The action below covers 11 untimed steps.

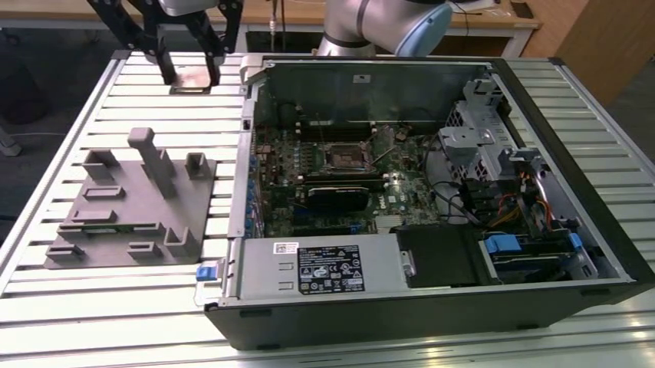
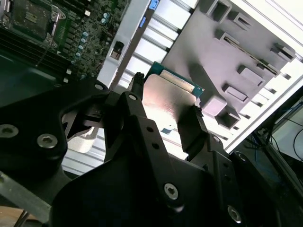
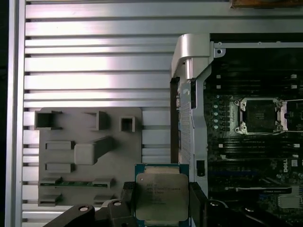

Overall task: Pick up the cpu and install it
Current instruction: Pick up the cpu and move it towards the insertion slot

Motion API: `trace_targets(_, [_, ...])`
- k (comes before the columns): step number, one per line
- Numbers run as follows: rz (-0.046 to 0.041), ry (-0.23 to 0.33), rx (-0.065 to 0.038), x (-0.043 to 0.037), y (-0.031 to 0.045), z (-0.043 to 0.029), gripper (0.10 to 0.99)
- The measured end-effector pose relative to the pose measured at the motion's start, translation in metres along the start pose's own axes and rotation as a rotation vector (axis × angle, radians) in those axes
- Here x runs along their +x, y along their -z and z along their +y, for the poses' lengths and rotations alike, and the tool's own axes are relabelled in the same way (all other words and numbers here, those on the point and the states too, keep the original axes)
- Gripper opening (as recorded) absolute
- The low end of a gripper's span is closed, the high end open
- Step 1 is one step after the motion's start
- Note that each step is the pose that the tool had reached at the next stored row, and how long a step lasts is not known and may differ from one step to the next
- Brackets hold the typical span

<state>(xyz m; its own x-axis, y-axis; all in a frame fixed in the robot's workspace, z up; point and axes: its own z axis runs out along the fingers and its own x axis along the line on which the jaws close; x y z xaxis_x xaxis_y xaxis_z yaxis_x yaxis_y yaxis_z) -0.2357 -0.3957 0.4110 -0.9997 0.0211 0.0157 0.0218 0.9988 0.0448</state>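
slatted metal table (image 1: 103, 307) — gripper (image 1: 190, 75) clamps cpu (image 3: 161, 196) above it

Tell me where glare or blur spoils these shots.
Second wrist view: the cpu top glares pinkish white and the table slats beyond the fixture wash out; the hand, close up, is dark. First wrist view: bright bands streak the table slats, cpu crisp. Exterior view: even light, the case interior dim.

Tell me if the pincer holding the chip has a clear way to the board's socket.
Likely yes. The pincer is shut on the chip beside the open computer case; the socket lies uncovered, with nothing over it.
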Motion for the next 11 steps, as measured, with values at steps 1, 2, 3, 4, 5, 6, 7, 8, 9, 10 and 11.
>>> trace_targets(1, [0.0,0.0,0.0,-0.0029,-0.0001,0.0002,0.541])
trace_targets(2, [0.0,0.0,0.0,-0.0055,-0.0003,0.0005,0.541])
trace_targets(3, [0.0,0.0,0.0,-0.0081,-0.0004,0.0007,0.541])
trace_targets(4, [-0.0001,0.0,0.0,-0.0108,-0.0006,0.0009,0.541])
trace_targets(5, [0.0,0.0,0.0,-0.0134,-0.0008,0.0012,0.541])
trace_targets(6, [-0.0001,0.0,0.0,-0.0158,-0.001,0.0015,0.541])
trace_targets(7, [-0.0001,0.0,0.0,-0.0181,-0.0012,0.0017,0.541])
trace_targets(8, [-0.0001,0.0,0.0,-0.0207,-0.0015,0.0019,0.541])
trace_targets(9, [-0.0001,0.0,0.0,-0.023,-0.0018,0.0021,0.541])
trace_targets(10, [-0.0001,0.0,0.0,-0.0255,-0.002,0.0023,0.541])
trace_targets(11, [0.0,0.0,0.0,-0.0278,-0.0022,0.0025,0.541])
